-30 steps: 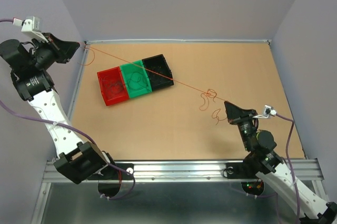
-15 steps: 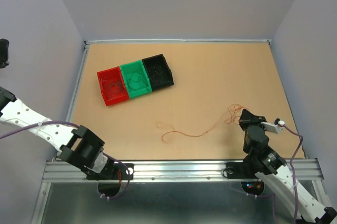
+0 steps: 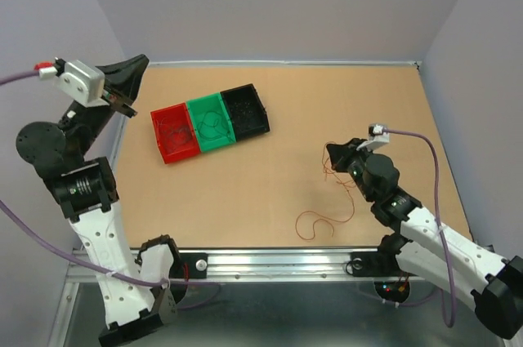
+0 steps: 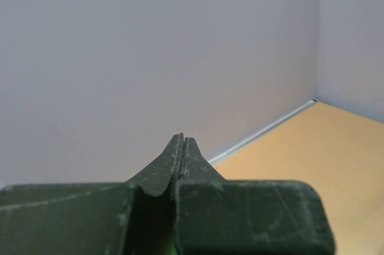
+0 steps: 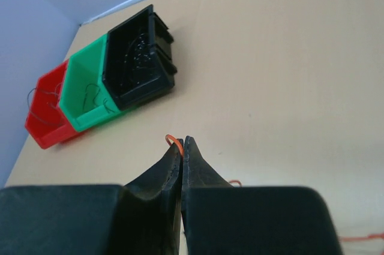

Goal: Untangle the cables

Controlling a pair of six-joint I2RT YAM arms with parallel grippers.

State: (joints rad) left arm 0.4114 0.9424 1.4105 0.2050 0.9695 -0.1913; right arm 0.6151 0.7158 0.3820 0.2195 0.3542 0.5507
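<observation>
A thin reddish-orange cable (image 3: 299, 223) hangs from my right gripper (image 3: 330, 151) and curls in loose loops on the tan table near the front edge. In the right wrist view the right gripper (image 5: 182, 141) is shut, and a small orange loop of the cable (image 5: 172, 141) sticks out at its tip. My left gripper (image 3: 137, 63) is raised high at the far left, away from the cable. In the left wrist view the left gripper (image 4: 182, 138) is shut with nothing in it and faces the grey wall.
Three joined bins stand at the back left of the table (image 3: 368, 102): red (image 3: 174, 133), green (image 3: 209, 122) and black (image 3: 245, 108). Thin wires lie in the red bin (image 5: 45, 114) and the green bin (image 5: 87, 90). Grey walls enclose the table.
The orange cable is no longer stretched between both grippers; the left gripper has let it go. The right gripper has carried it back and left, and the left arm has swung up at the left.
</observation>
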